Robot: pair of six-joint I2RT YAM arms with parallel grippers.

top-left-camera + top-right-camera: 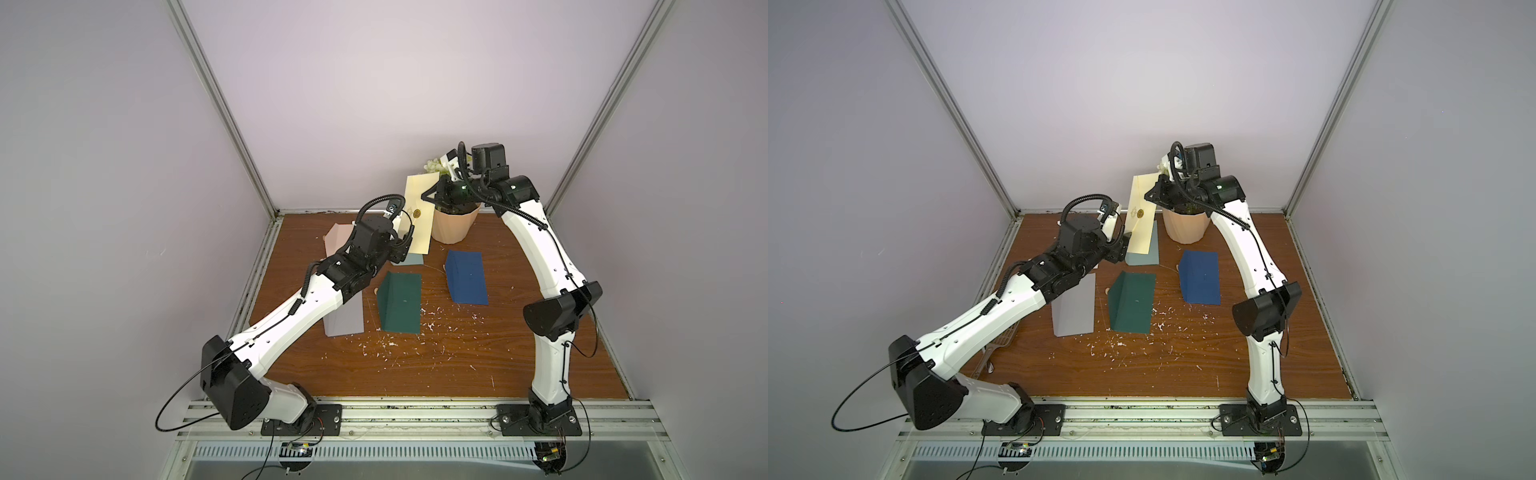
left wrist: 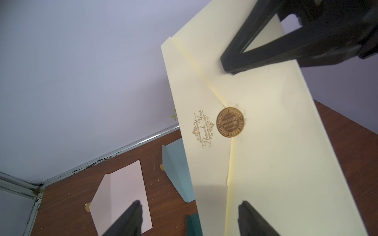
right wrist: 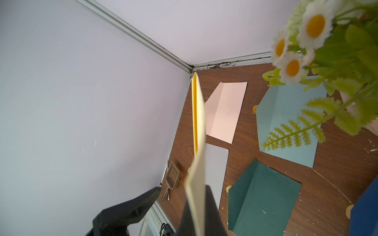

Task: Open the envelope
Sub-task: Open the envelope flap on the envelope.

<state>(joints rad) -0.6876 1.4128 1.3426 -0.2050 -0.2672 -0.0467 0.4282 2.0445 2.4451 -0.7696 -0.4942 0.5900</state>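
A cream envelope [image 1: 419, 220] [image 1: 1142, 226] hangs in the air above the back of the table, long side roughly upright. Its flap is down under a round gold seal [image 2: 230, 122] beside "Thank You" lettering. My right gripper [image 1: 428, 197] [image 3: 199, 206] is shut on the upper part of the envelope [image 3: 198, 122], pinching it from the long edge opposite the flap's fold. My left gripper [image 2: 191, 206] [image 1: 401, 249] is open at the envelope's lower end. One of its fingers [image 2: 248, 216] is in front of the envelope's face [image 2: 266, 159] and the other is off to the side; neither grips it.
Several opened envelopes lie flat on the wooden table: pink [image 1: 336, 239], light teal [image 1: 1144, 255], grey [image 1: 345, 318], dark green [image 1: 401, 301], blue [image 1: 466, 276]. A peach pot of daisies [image 1: 455, 226] stands behind the right gripper. White scraps [image 1: 390, 345] litter the front. A small scoop [image 3: 172, 177] lies by the left wall.
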